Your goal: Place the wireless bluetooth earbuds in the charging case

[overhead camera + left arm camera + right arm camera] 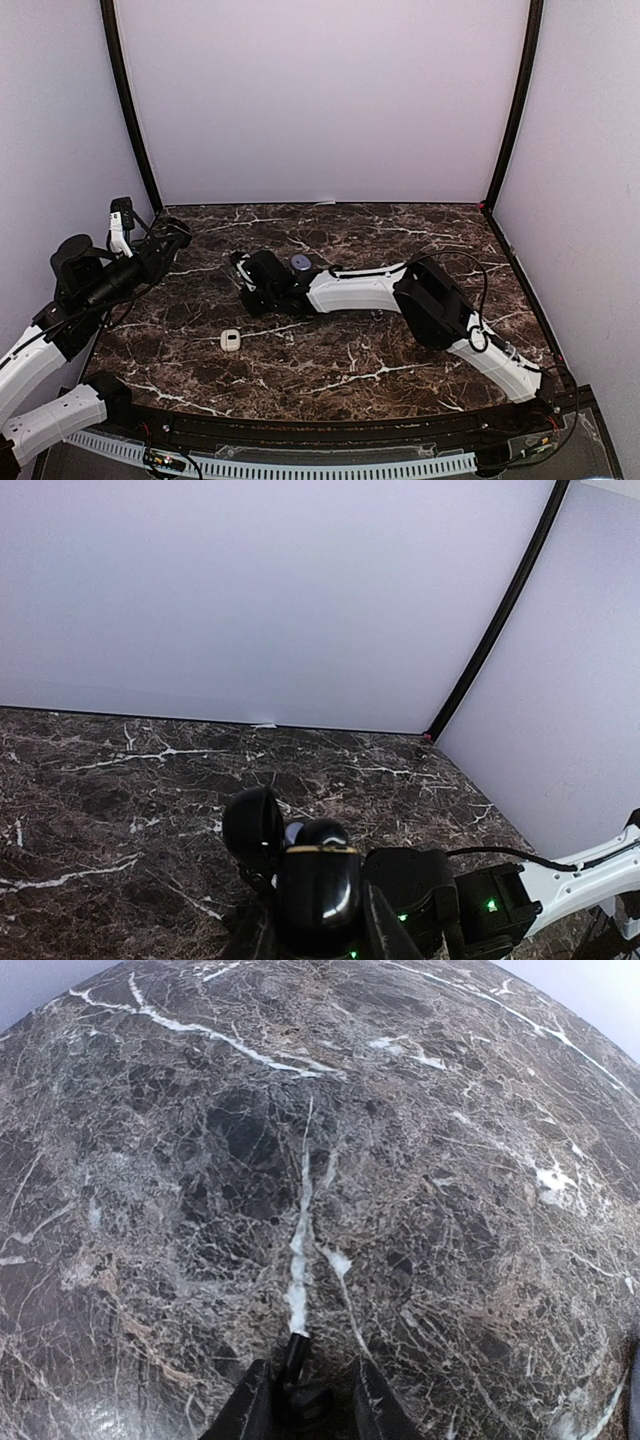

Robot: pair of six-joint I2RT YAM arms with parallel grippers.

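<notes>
The left tool (pixel 320 935), cut off at the lower frame edge, is clenched on a case (pixel 318 885). The case is glossy black and rounded, with a gold-toned rim band and its domed lid (pixel 253 825) hinged open. Its cavity faces away and is hidden. The right tool (pixel 305 1385), down at the bench (pixel 300 1110), is part open around a small dark earbud (pixel 296 1352), of which only the thin stem is distinct. The bench is dark brown marble with white veins. A rounded white item (pixel 231 340) lies on it, too small to identify
</notes>
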